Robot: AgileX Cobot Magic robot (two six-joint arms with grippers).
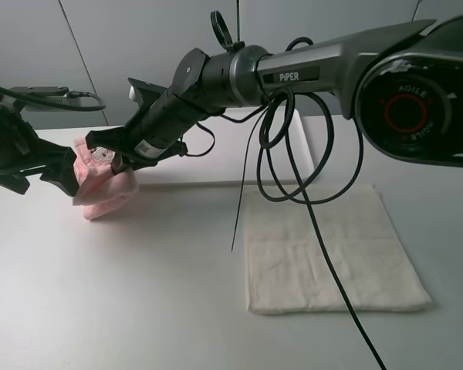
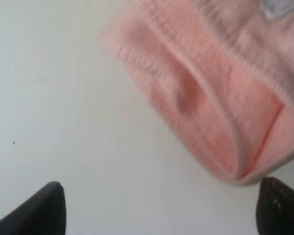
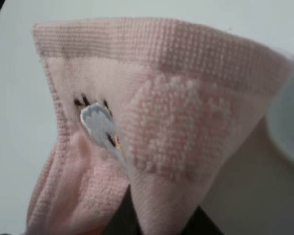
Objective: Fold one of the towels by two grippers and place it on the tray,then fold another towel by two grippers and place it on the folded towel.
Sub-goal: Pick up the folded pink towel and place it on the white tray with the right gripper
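A pink towel (image 1: 102, 187) hangs bunched and folded at the table's left, pinched at its top by my right gripper (image 1: 114, 156), which reaches across from the right. In the right wrist view the pink towel (image 3: 161, 122) fills the frame, showing a small embroidered patch, and the right gripper (image 3: 157, 223) is shut on its edge. My left gripper (image 1: 62, 173) is just left of the towel. In the left wrist view its dark fingertips (image 2: 51, 208) stand wide apart and empty, with the pink towel (image 2: 210, 107) just beyond them. A white towel (image 1: 332, 247) lies flat at the right.
A flat white tray-like board (image 1: 216, 158) lies at the back middle, behind the towels. Black cables (image 1: 293, 154) hang from the right arm over the white towel. The grey table (image 1: 123, 293) stretches to the front left.
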